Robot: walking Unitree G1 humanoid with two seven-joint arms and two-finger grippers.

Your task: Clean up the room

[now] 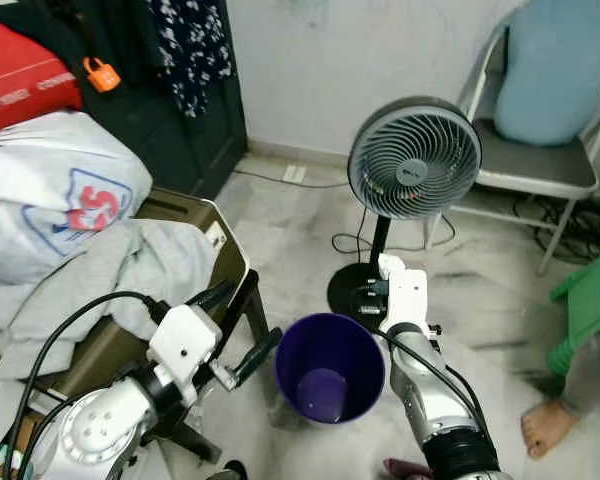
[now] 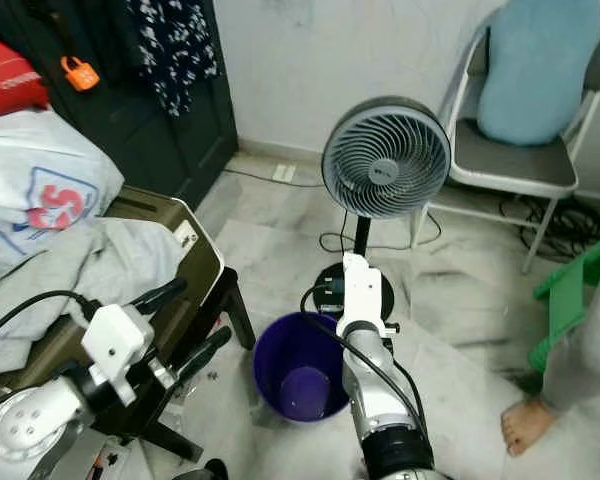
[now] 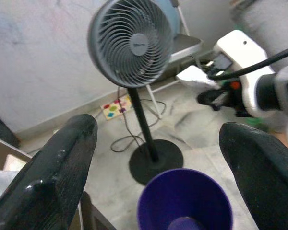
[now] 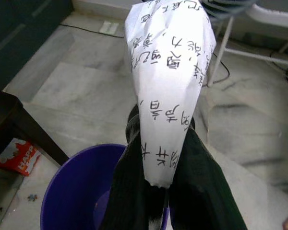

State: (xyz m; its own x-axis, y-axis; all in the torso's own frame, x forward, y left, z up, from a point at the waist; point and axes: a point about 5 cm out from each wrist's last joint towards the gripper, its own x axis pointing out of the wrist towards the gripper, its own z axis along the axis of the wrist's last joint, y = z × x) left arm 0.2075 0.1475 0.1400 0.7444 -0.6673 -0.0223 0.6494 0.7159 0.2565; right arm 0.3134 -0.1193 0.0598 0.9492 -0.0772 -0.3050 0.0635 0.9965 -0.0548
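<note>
Your right gripper is pinched tight on a printed paper scrap, held low centre of frame just above the purple bin, presumably for dropping. Your left gripper hangs spread wide, empty, beside the bin.

the left arm reaches forward from the lower left, its claw with both black fingers spread wide apart, holding nothing; the right arm stretches straight ahead from the lower middle, wrist raised, its claw pinched tight on a white printed paper.
</note>
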